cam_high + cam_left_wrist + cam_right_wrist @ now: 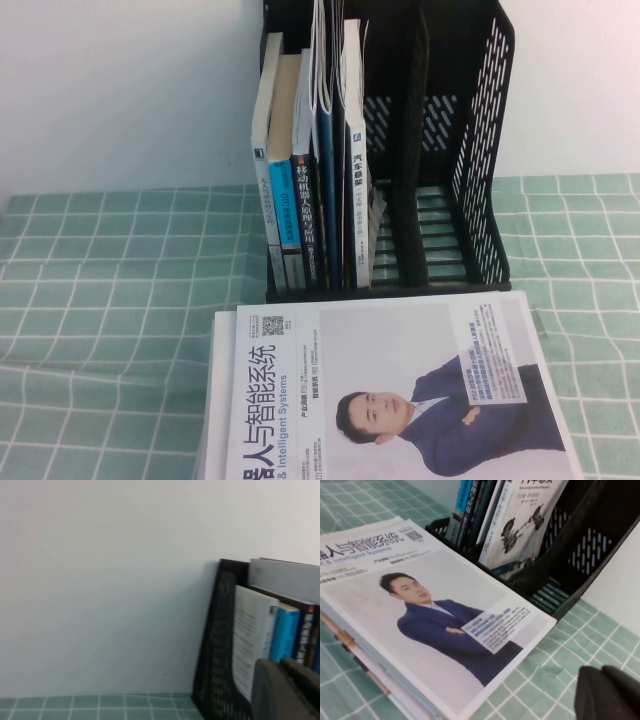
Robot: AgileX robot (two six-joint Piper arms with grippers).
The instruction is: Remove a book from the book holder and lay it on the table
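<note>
The book (pixel 400 390) already lies flat on a stack of others on the table (pixel 100 300), touching the book holder (pixel 480 150), so the task looks done, and both left gripper (pixel 287 690) and right gripper (pixel 610 695) are closed on nothing.

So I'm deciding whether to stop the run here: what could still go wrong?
1. The book lies on a stack of others, not straight on the table; a nudge could slide it off.
2. The left gripper hangs clear of the book holder, so retreating shouldn't bump it.
3. The right gripper hovers clear of the book's corner and shouldn't catch it.
</note>
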